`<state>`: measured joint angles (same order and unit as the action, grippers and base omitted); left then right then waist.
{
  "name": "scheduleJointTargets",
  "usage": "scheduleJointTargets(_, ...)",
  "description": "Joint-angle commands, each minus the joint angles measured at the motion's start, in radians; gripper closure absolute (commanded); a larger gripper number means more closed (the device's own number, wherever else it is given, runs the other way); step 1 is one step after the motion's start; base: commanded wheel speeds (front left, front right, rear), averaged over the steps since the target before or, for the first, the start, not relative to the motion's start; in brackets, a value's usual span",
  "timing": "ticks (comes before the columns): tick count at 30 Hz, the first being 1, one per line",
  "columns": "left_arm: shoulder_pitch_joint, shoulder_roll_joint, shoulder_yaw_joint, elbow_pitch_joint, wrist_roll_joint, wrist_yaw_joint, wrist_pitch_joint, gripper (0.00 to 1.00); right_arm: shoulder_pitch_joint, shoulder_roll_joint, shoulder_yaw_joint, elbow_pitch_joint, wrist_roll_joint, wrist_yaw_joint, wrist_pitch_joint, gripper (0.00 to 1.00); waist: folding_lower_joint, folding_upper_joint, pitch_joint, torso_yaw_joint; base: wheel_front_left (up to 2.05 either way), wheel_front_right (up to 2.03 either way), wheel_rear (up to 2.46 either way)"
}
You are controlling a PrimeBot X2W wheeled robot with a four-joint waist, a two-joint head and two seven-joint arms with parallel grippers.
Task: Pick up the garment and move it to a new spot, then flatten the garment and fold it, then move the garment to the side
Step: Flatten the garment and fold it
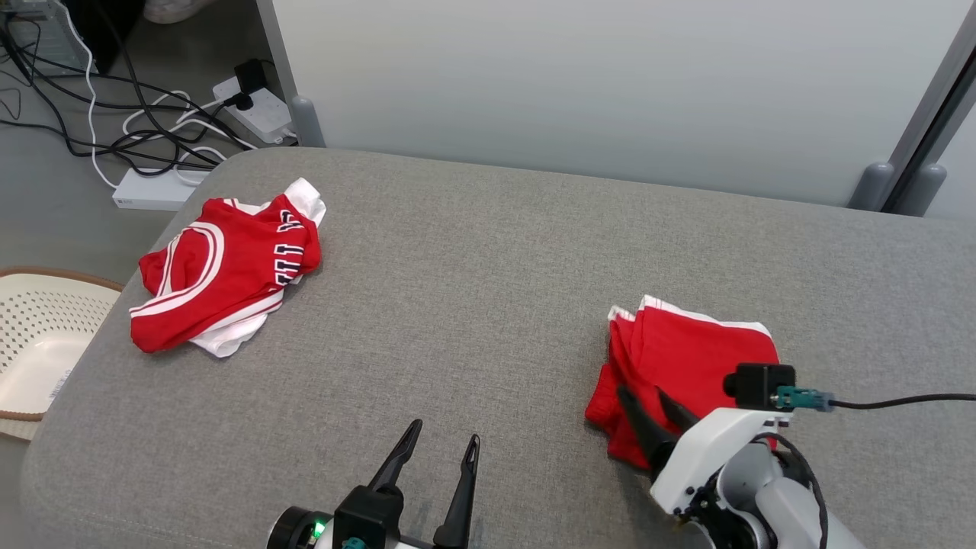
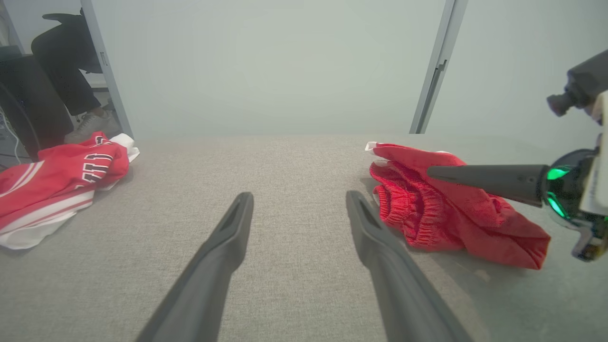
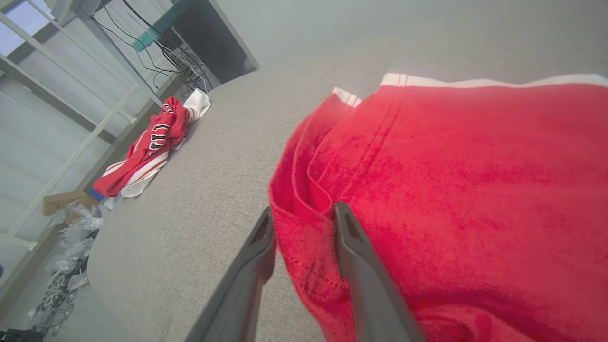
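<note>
**While our right fingers straddle the red garment's edge**

As we look down from the head, the folded red garment [image 1: 686, 343] lies on the right side of the grey table [image 1: 473, 290], with our right gripper [image 1: 640, 393] at its near edge. Left wrist: our left gripper [image 2: 299, 194] hovers over the table, fingers apart. Right wrist: our fingers are astride the garment's edge fold.

Fuzzy red cloth garment [image 3: 451, 190], coarse matt grey woven table cover [image 1: 488, 267]

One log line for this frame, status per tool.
right tool: astride red shorts edge, grip unclear | left tool: open, empty | jersey: crumpled, far left
</note>
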<state>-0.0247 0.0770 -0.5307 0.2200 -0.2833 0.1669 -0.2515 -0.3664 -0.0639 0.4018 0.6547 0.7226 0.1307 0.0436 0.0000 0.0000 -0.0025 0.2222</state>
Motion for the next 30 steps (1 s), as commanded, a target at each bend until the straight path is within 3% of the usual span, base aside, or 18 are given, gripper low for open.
scheduleJointTargets(1, -0.038, -0.004, 0.032, -0.021, -0.001, -0.004, -0.010, 0.00, -0.001, 0.013, 0.051, -0.048, 0.048, 0.000, -0.009, 0.00, 0.0000, 0.0000, 0.004, -0.002, 0.00, 0.00, 0.00)
scheduleJointTargets(4, -0.039, -0.004, 0.033, -0.018, 0.001, -0.002, -0.010, 0.00, 0.012, 0.013, 0.116, -0.091, 0.134, 0.000, -0.023, 0.00, 0.0000, 0.0000, 0.006, -0.007, 0.00, 0.00, 0.00)
scheduleJointTargets(7, -0.043, -0.004, 0.039, -0.021, 0.001, 0.001, -0.010, 0.00, 0.017, 0.013, 0.143, -0.117, 0.140, 0.000, -0.066, 0.00, 0.0000, 0.0000, 0.003, -0.020, 0.00, 0.00, 0.00)
scheduleJointTargets(15, -0.033, -0.008, 0.079, -0.045, -0.018, 0.015, -0.010, 0.00, 0.018, -0.054, 0.075, -0.092, -0.027, 0.000, -0.234, 0.00, 0.0000, 0.0000, -0.015, -0.080, 0.00, 0.00, 0.00)
scheduleJointTargets(24, -0.022, -0.014, 0.154, -0.065, -0.064, 0.020, -0.010, 0.00, 0.021, -0.095, -0.100, -0.025, -0.261, 0.000, -0.293, 0.00, 0.0000, 0.0000, -0.039, -0.196, 0.00, 0.00, 0.00)
scheduleJointTargets(30, -0.008, -0.017, 0.198, -0.056, -0.088, 0.020, -0.010, 0.00, 0.085, -0.087, -0.171, -0.091, -0.382, 0.000, -0.304, 0.00, 0.0000, 0.0000, -0.056, -0.247, 0.00, 0.00, 0.00)
